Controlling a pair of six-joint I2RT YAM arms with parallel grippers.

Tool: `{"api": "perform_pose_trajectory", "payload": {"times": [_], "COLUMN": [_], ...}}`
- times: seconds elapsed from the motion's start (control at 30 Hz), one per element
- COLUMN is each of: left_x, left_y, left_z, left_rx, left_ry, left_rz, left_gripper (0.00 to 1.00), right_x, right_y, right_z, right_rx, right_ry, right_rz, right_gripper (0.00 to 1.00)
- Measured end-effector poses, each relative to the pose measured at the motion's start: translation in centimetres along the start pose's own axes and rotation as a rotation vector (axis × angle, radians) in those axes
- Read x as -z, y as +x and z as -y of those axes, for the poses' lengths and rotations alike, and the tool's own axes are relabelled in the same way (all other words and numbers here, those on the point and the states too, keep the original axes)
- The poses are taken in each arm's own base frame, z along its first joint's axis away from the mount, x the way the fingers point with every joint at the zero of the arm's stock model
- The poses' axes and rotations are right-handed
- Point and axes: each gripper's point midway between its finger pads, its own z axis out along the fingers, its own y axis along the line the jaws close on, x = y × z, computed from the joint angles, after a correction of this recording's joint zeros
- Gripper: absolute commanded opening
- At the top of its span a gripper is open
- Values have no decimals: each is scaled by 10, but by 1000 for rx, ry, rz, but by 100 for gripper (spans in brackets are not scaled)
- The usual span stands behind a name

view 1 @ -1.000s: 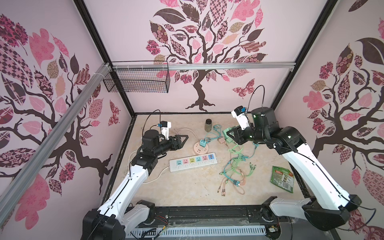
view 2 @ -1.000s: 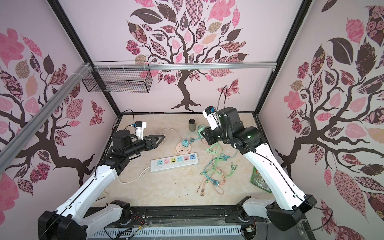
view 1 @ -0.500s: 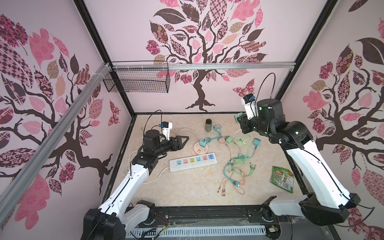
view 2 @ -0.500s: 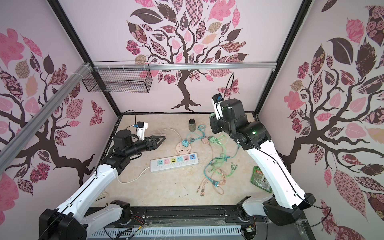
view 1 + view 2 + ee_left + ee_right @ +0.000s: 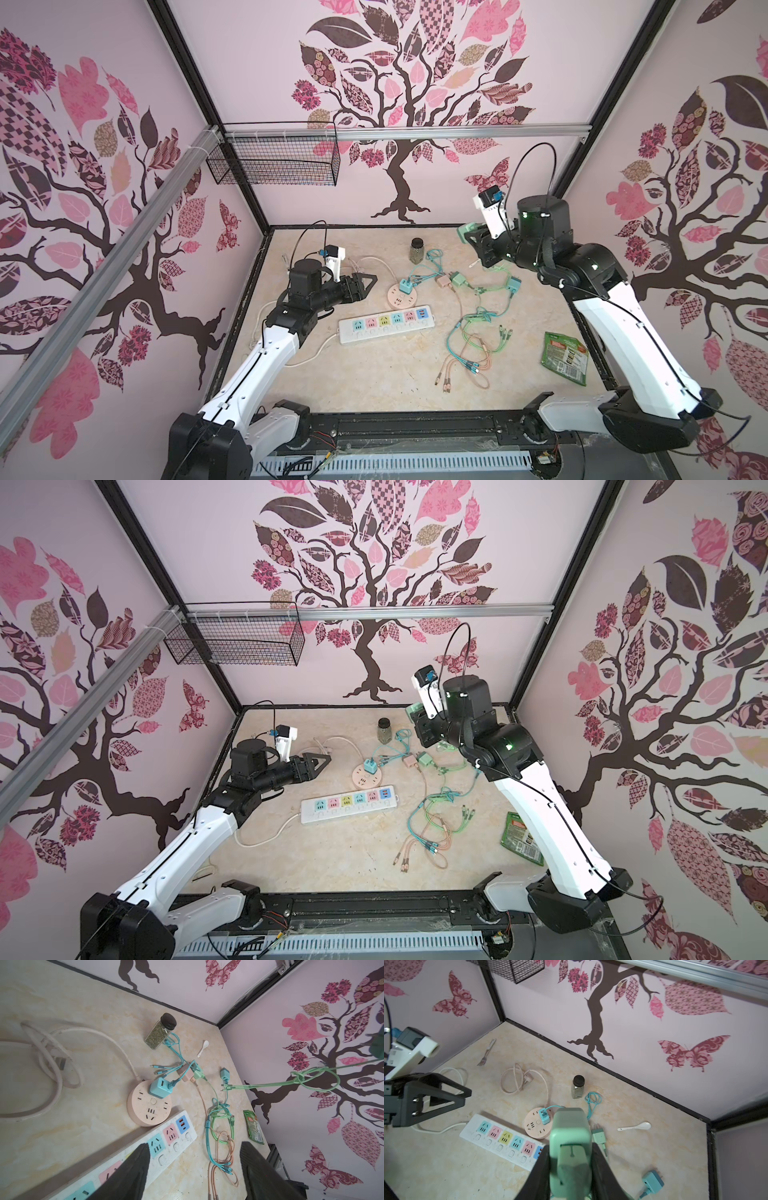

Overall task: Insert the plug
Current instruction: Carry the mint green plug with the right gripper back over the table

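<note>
The mint plug [image 5: 466,229] was clamped by the right fingers [image 5: 600,1167], long axis aimed at ten o'clock; left fingers [image 5: 133,1172] were parted, empty

Robot lab test booth: tree-decal walls [image 5: 399,104], black frame posts [image 5: 181,62], alu rail [image 5: 457,132], marble-look tabletop [image 5: 374,374].

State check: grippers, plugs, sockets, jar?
Left gripper: open, empty.
Right gripper: shut on green plug.
Green plug: held aloft, not inserted.
Blue plug: seated in round socket.
Strip: flat, sockets empty.
Jar: upright, capped.
</note>
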Motion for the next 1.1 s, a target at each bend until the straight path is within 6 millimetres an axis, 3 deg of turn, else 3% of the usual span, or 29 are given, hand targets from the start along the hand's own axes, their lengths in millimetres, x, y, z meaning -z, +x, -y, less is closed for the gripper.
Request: {"api": "perform_pose_trajectory", "payload": {"times": [0.37,0.67,0.87,1.1], "left_x": [-12,-31,-34,-34], "left_y": [12,30,30,29], "left_z": [-30,-58,-60,-61], "left_rx": [43,93,95,94], "left_ry": [-113,-184,-189,-193], "left_rz": [-51,-124,-129,-126], "left_gripper": [70,67,67,67], "right_x": [-54,-110,-121,-101], "right_y": [14,48,45,-8], "right_z": [-46,-56,-48,3], "right_rx": [71,73,71,51], "right_ry": [-261,-313,-289,-178], "right_rz": [31,-43,-47,83], "right_gripper": [22,21,21,20]}}
